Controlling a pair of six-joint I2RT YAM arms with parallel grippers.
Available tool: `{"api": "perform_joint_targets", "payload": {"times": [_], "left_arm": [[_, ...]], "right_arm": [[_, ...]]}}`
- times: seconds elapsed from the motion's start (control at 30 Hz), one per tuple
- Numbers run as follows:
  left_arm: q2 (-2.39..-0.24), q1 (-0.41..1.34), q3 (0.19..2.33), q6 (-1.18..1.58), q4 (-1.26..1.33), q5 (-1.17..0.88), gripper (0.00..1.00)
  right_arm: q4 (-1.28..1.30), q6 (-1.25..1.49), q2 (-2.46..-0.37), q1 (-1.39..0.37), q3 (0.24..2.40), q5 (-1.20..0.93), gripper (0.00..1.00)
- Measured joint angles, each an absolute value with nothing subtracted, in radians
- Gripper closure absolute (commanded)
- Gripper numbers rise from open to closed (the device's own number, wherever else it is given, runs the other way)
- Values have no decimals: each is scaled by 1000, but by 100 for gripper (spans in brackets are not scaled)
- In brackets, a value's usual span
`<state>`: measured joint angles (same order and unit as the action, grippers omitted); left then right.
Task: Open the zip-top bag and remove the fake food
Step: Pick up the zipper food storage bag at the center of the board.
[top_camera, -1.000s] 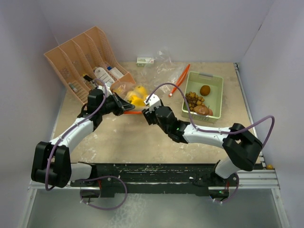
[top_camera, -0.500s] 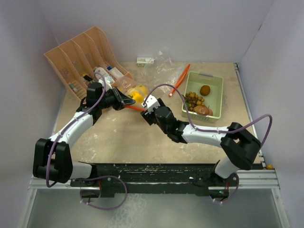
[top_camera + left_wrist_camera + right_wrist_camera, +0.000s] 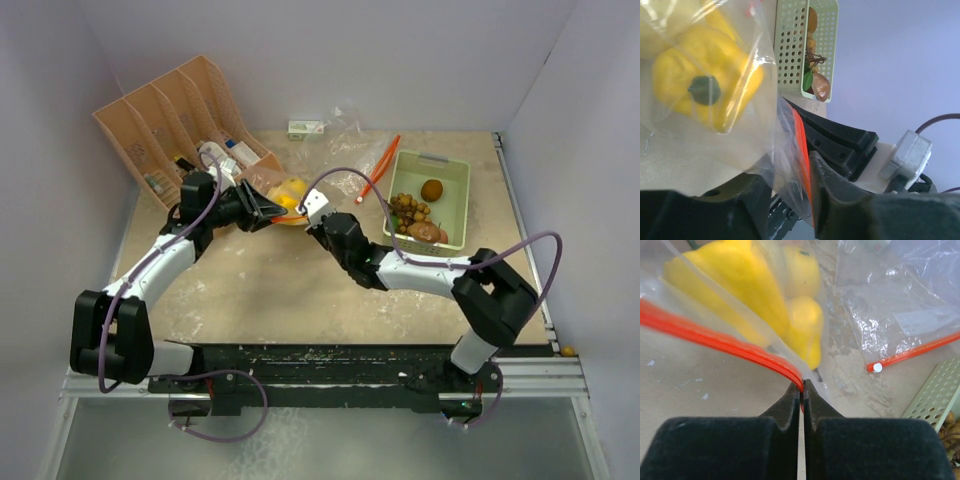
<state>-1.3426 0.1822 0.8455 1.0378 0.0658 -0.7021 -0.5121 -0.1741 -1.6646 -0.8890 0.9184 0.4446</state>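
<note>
Bag (image 3: 285, 188) of yellow peppers (image 3: 705, 90) sits at the far side of the table (image 3: 260, 290), between both grippers. Right gripper (image 3: 802, 386) is clenched on the bag's orange zip strip (image 3: 715, 342). Left gripper (image 3: 787, 170) has film and strip between its parted fingers; whether it grips, I cannot tell. Brown pieces (image 3: 415, 212) lie in the green basket (image 3: 455, 190).

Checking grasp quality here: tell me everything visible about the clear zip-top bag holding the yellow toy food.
The clear zip-top bag is thin, glossy, crinkled film with an orange zip strip along its mouth. Glossy yellow toy food pieces are inside. It spans between the arms, mid-table: the right gripper is shut on the strip, and film with strip passes through the left gripper, grip unclear.
</note>
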Motion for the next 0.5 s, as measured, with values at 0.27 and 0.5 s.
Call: {"api": "perform_joint_targets", "payload": {"times": [0.27, 0.5], "left_arm": [[-1305, 171, 865, 974, 3, -666, 16], [-1155, 170, 978, 817, -97, -554, 6]], "right_arm": [[-440, -161, -1521, -889, 914, 369, 100], [-327, -149, -1388, -861, 917, 216, 100]]}}
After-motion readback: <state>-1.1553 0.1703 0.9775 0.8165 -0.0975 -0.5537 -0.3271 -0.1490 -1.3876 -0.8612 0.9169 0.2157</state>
